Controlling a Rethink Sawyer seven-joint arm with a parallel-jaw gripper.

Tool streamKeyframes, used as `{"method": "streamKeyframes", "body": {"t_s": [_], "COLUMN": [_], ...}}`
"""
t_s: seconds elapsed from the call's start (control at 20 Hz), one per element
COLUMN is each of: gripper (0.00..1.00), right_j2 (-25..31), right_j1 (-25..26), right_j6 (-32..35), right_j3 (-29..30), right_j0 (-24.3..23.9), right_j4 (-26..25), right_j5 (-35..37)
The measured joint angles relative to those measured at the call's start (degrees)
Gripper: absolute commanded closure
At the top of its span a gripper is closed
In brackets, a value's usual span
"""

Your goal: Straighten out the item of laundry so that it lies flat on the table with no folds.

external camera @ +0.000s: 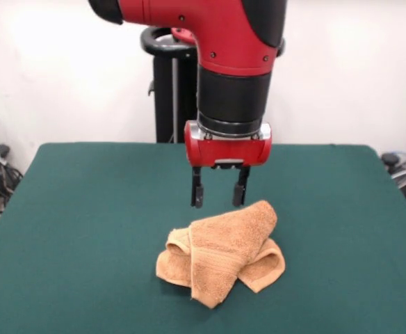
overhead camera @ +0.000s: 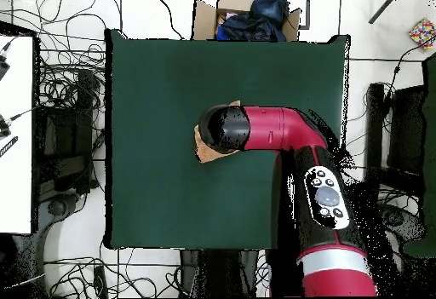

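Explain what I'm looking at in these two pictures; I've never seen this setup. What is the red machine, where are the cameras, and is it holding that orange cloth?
The red and black machine is a robot arm. At its lower end is a gripper with two dark jaws, standing apart, so it is open.

One picture is taken from across the table, facing the robot. The other looks straight down from above, where the arm covers most of the cloth.

On the green table lies one thing: an orange-tan washcloth, crumpled and folded over itself, not flat.

Nothing is held. In the front view the jaws hang just above the cloth's far edge, empty. Around the table, the overhead view shows cables on the floor.
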Motion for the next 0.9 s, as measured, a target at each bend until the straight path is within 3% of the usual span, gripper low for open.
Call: {"method": "streamKeyframes", "body": {"t_s": [0.9], "gripper": [0.00], "right_j2": [0.05], "right_j1": [2.16], "right_j6": [0.00], "right_j3": [0.83], "right_j0": [-1.75], "right_j4": [0.01], "right_j5": [-0.01]}}
